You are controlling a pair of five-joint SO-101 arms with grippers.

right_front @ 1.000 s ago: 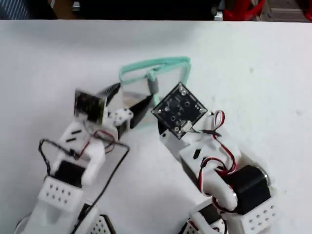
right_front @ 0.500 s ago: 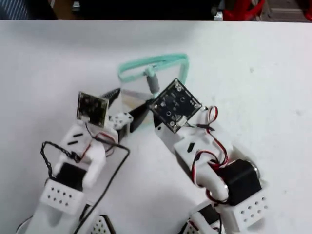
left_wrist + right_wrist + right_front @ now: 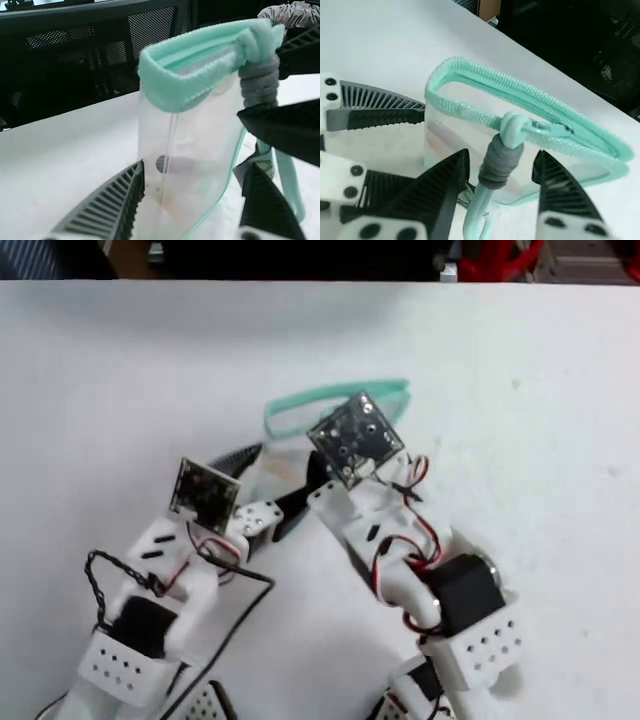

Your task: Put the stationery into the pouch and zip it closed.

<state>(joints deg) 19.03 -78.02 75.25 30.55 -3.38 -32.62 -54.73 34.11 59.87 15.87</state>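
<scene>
Gripping the pouch by its sides, our left hand holds it upright mid-table; our right hand sits with fingers apart, astride the grey-wrapped zipper pull.

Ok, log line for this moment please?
left end effector: gripping pouch upright | right end effector: open astride zipper pull | zipper: partly closed

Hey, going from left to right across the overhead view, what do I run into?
Left arm's square camera board → clear pouch with a mint-green zipper edge → right arm's black motor.
</scene>
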